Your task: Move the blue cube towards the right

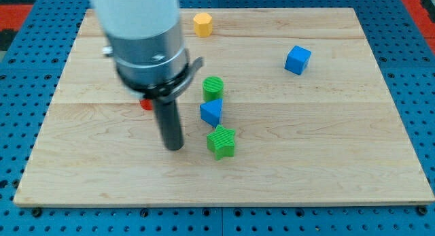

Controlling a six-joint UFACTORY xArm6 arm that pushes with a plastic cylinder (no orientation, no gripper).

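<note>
Up right, the blue cube (298, 60), slightly turned, far from my tip (175, 147); no hand visible.

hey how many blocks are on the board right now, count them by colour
Blue: 2, the blue cube and the blue triangular block
Green: 2, the green cylinder and the green star
Yellow: 1, the yellow block
Red: 1, the red block, mostly hidden
Total: 6

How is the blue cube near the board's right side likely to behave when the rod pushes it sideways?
The blue cube sits flat on the smooth wooden board, so it will probably slide, not roll. It looks small and low, so tipping seems unlikely. An off-centre push may turn it. My tip is far away at the view's left, beside the green star.
</note>
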